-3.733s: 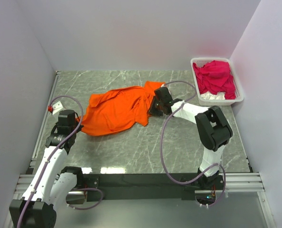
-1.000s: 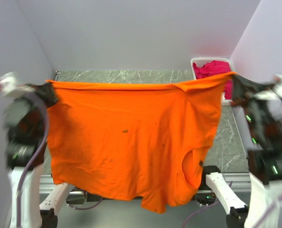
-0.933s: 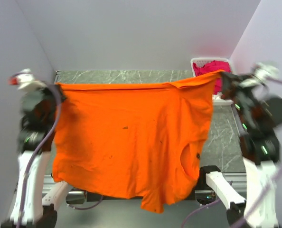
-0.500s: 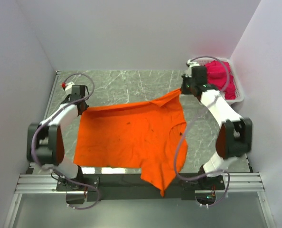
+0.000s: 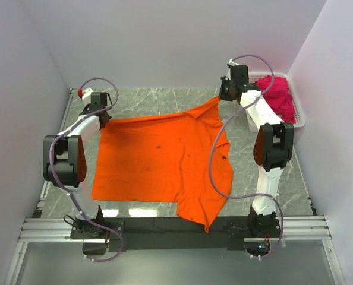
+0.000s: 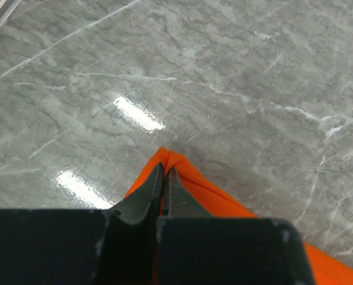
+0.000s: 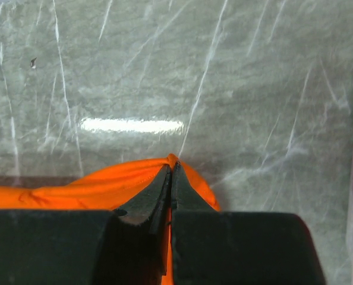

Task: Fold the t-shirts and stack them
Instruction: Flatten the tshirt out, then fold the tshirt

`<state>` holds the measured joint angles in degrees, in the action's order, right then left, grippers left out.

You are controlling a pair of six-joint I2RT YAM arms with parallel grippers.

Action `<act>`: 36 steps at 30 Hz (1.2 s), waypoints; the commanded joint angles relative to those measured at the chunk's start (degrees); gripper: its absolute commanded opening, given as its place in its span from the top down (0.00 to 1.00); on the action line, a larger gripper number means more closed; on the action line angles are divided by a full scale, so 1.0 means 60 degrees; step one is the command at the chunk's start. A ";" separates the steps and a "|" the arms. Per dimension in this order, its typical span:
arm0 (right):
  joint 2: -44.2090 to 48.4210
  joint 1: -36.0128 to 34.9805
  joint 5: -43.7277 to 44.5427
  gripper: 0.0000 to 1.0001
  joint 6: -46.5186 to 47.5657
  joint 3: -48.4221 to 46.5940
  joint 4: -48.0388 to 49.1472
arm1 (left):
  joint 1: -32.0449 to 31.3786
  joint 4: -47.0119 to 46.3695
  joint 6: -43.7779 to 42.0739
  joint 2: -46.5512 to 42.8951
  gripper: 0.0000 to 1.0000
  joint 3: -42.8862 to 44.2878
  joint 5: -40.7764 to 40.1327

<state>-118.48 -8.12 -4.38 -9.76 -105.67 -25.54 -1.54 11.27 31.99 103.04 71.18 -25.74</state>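
The bright orange t-shirt (image 5: 158, 157) lies spread on the grey marble table, its near end hanging over the front edge. My left gripper (image 5: 99, 116) is shut on the shirt's far left corner (image 6: 182, 178), low over the table. My right gripper (image 5: 225, 95) is shut on the far right corner (image 7: 141, 178), held slightly off the table beside the basket. The cloth between the two corners is stretched nearly straight. Magenta-pink t-shirts (image 5: 277, 95) lie heaped in the white basket.
The white slotted basket (image 5: 300, 122) stands at the far right corner, close to my right arm. Grey walls close in the table on the left, back and right. Bare marble (image 5: 153, 101) shows beyond the shirt's far edge.
Both arms brought the orange shirt down from hanging in the air and carried its top corners toward the far side, laying it flat. It has slid further back in the last half second.
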 commanded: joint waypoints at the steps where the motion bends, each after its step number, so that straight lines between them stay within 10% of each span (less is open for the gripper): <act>1: 0.0350 0.0006 0.0042 1.00 -0.0848 -0.0465 -0.0810 | 0.0139 0.0259 -0.0029 -0.0225 0.99 0.0500 0.0085; 36: 0.4292 -0.0741 0.0350 1.00 -0.2694 0.3826 -0.2467 | 0.0696 0.2517 0.0997 -0.3507 0.99 -0.2209 0.1638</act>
<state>-95.66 -12.03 -1.50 -24.05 -84.16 -39.29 2.55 26.00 36.62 85.14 59.24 -17.47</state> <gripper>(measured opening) 0.010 0.018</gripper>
